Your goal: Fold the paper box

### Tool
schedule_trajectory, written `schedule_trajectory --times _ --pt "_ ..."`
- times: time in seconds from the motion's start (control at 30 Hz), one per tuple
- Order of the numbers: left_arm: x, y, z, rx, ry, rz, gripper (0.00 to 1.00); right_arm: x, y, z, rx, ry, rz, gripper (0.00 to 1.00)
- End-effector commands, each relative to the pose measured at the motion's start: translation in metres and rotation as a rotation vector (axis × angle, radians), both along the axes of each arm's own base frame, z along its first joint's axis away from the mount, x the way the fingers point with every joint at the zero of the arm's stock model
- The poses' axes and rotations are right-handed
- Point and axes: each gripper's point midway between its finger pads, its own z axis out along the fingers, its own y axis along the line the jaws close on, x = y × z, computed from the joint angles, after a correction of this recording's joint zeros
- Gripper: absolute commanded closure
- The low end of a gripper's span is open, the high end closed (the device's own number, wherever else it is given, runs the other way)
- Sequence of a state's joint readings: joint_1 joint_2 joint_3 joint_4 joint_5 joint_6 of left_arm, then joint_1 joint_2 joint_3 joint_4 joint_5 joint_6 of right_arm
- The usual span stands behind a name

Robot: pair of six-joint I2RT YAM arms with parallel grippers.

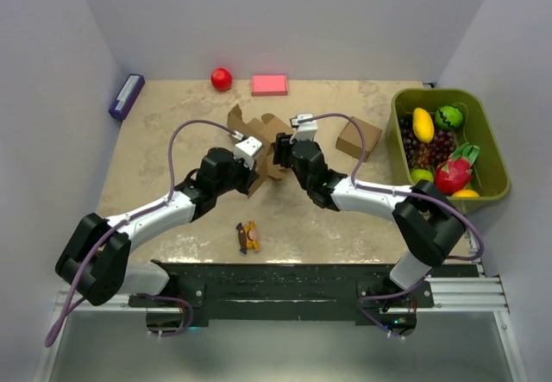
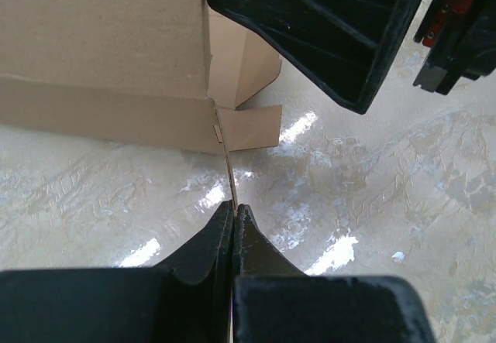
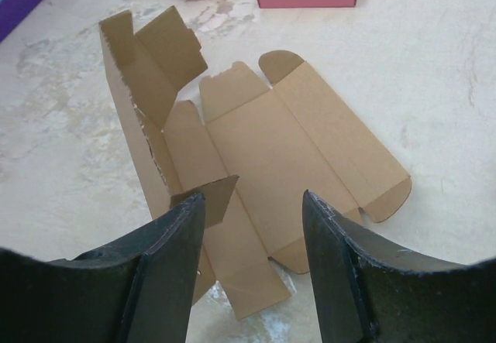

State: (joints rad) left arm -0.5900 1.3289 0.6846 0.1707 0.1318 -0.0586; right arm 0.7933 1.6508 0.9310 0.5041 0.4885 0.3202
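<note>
Brown cardboard is at the centre here: the paper box [image 1: 246,125] lies in the middle of the tabletop [image 1: 345,218], partly flat and partly raised. Nearest to the arm bases, at 6 o'clock from the box, sits a small orange-and-dark thing [image 1: 247,237], too small to name.

Next come the two hands, which meet over the box. The left hand [image 2: 233,210], reaching in from 8 o'clock, is pinched fully together on the thin edge of one flap. I judge that it holds this side so the sheet does not slide while the other arm works. The right hand [image 3: 253,196], reaching in from 4 o'clock, stands moderately wide and holds nothing. One finger [image 3: 174,242] is just beside a small raised tab, and I cannot tell if it touches.

In the right wrist view one long wall with its end flaps stands up at 10 o'clock. The wide panels lie flat, so the folding seems at an early step.

Farther out, a smaller cardboard box [image 1: 358,138] rests at 2 o'clock and a green basket [image 1: 431,94] of fruit at 3 o'clock. Along the far edge are a purple box [image 1: 126,96] at 10 o'clock, a red ball [image 1: 222,78] at 11 and a pink box [image 1: 269,84] at 12.
</note>
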Motion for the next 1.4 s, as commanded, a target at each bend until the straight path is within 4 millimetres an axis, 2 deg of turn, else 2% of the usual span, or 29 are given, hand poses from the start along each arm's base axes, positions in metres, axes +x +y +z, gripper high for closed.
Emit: schedule_trajectory --times 0.0,0.03,0.07,0.2,0.33,0.4,0.47,0.5,0.57,0.6,0.63,0.77,0.9,1.07,1.27,1.37 --pt "0.007 -0.006 0.015 -0.018 -0.016 0.018 1.0 0.005 0.014 0.028 0.093 -0.061 0.079 0.4" --pt "0.012 0.005 0.013 0.01 -0.009 0.082 1.0 0.003 0.014 0.032 0.101 -0.067 0.095 0.39" --pt "0.016 0.008 0.017 0.012 -0.01 0.109 1.0 -0.002 0.012 0.026 0.091 -0.054 0.107 0.37" --pt "0.019 0.019 0.019 0.017 0.053 0.17 1.0 -0.024 0.014 0.022 0.061 -0.04 0.215 0.23" --pt "0.013 0.023 0.027 0.026 0.095 0.173 1.0 -0.053 0.011 0.012 0.025 -0.013 0.33 0.21" --pt "0.01 0.023 0.037 0.019 0.098 0.16 1.0 -0.063 0.007 0.018 0.013 -0.017 0.346 0.21" --pt "0.008 0.019 0.047 0.0 0.105 0.127 1.0 -0.074 0.006 0.012 -0.019 0.001 0.371 0.21" --pt "0.003 0.02 0.047 0.017 0.122 0.105 1.0 -0.08 0.005 0.02 -0.016 -0.01 0.388 0.21" --pt "0.0 0.014 0.059 0.01 0.129 0.042 1.0 -0.093 0.006 0.017 -0.052 0.008 0.429 0.22" --pt "-0.006 0.016 0.054 0.046 0.154 0.005 1.0 -0.098 0.006 0.022 -0.06 0.0 0.443 0.22" --pt "-0.009 0.011 0.062 0.031 0.16 -0.043 1.0 -0.102 0.006 0.022 -0.081 -0.005 0.456 0.22" --pt "-0.03 0.004 0.057 0.044 0.216 -0.21 1.0 -0.12 0.006 0.018 -0.15 0.017 0.497 0.24" --pt "-0.041 -0.006 0.058 -0.002 0.228 -0.289 1.0 -0.127 0.008 0.009 -0.219 0.036 0.533 0.25" --pt "-0.036 -0.003 0.055 -0.012 0.234 -0.281 1.0 -0.135 0.012 -0.014 -0.275 0.097 0.571 0.27" --pt "-0.039 -0.004 0.054 -0.017 0.232 -0.303 1.0 -0.127 0.011 -0.042 -0.342 0.135 0.522 0.29" --pt "-0.04 -0.004 0.054 -0.018 0.232 -0.307 1.0 -0.126 0.016 -0.048 -0.354 0.141 0.539 0.29"
